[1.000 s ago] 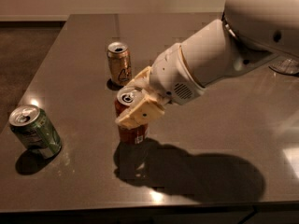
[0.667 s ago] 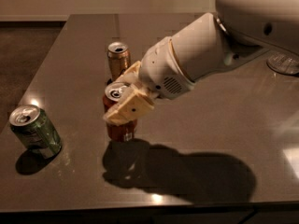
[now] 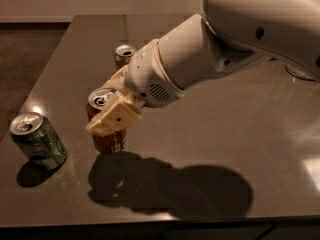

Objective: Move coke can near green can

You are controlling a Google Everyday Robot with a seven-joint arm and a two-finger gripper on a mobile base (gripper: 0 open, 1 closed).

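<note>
The coke can, red-orange with a silver top, is upright at the middle left of the dark table. My gripper is shut on the coke can, its tan fingers clamped around the can's upper part. The green can stands near the table's front left corner, a little left of the coke can, with a gap between them.
A gold/tan can stands behind the gripper toward the back of the table. My white arm reaches in from the upper right and throws a big shadow on the table in front. The table's left edge runs close past the green can.
My gripper has carried the coke can to the left, away from the gold can and closer to the green can. The green and gold cans have not moved.
</note>
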